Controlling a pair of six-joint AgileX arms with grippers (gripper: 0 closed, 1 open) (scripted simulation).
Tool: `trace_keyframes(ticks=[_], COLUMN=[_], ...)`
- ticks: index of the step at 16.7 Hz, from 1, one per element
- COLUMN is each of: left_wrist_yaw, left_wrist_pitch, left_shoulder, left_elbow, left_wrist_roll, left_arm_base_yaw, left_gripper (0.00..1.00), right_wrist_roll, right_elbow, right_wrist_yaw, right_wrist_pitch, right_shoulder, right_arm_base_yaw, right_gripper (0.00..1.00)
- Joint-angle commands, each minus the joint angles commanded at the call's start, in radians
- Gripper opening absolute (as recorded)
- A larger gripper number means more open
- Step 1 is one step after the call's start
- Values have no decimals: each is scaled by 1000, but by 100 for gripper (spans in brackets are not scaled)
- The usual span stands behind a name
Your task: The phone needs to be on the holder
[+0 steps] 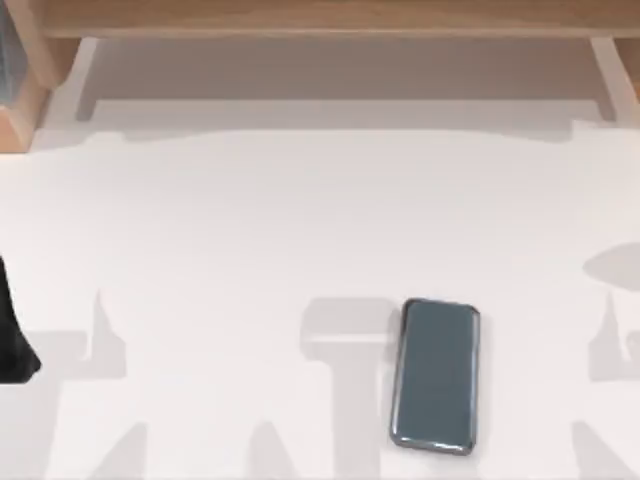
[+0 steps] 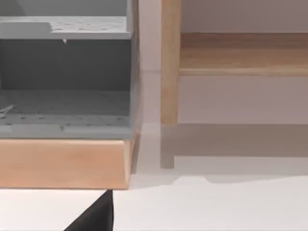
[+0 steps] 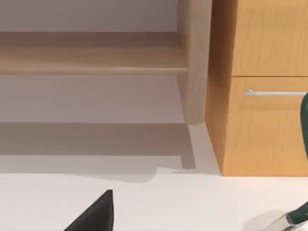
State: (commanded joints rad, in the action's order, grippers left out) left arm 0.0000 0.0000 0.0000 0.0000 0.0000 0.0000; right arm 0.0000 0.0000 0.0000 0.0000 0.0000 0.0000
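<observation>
- Left gripper (image 2: 98, 214): all I get in the left wrist view is one dark wedge of a finger poking in over the white table, so I honestly cannot tell how its jaws are set. Nothing sits between or against it.
- In the top view there's a black bit of the left arm (image 1: 12, 335) at the far left edge of the table, roughly mid-depth, well apart from the phone.
- Right gripper (image 3: 96, 214): same deal in the right wrist view, one dark fingertip wedge above bare tabletop, jaw state can't be told either. It isn't touching anything.
- The phone (image 1: 435, 376) lies flat on the white table (image 1: 250, 220), glass face up, a bit right of centre and close to the near edge in the top view. Long side runs roughly front to back, with a slight tilt. It's on its own, nothing touching it.
- Further out, the left wrist view looks at a grey shelf unit (image 2: 65, 77) with perforated boards sitting on a light wooden base (image 2: 62, 163), next to a wooden post (image 2: 169, 62).
- The right wrist view shows a wooden cabinet (image 3: 262, 86) with a silver drawer handle (image 3: 272, 93), plus a dark green thing with a metal end (image 3: 301, 211) at the frame edge; can't tell what it is.
- A long wooden shelf (image 1: 330, 18) runs along the back of the table.
</observation>
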Motion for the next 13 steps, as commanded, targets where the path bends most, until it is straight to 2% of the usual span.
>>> trace_keyframes(ticks=[6, 9, 13], left_wrist_yaw=[0, 0, 0], left_wrist_pitch=[0, 0, 0], left_shoulder=[0, 0, 0], left_elbow=[0, 0, 0], left_wrist_roll=[0, 0, 0], left_arm_base_yaw=[0, 0, 0], left_gripper=[100, 100, 100], right_wrist_roll=[67, 170, 344], right_elbow=[101, 259, 522], right_wrist_yaw=[-2, 0, 6], right_wrist_pitch=[-71, -186, -394], right_shoulder=[106, 296, 685], right_arm_base_yaw=[56, 138, 278], right_gripper=[100, 100, 100])
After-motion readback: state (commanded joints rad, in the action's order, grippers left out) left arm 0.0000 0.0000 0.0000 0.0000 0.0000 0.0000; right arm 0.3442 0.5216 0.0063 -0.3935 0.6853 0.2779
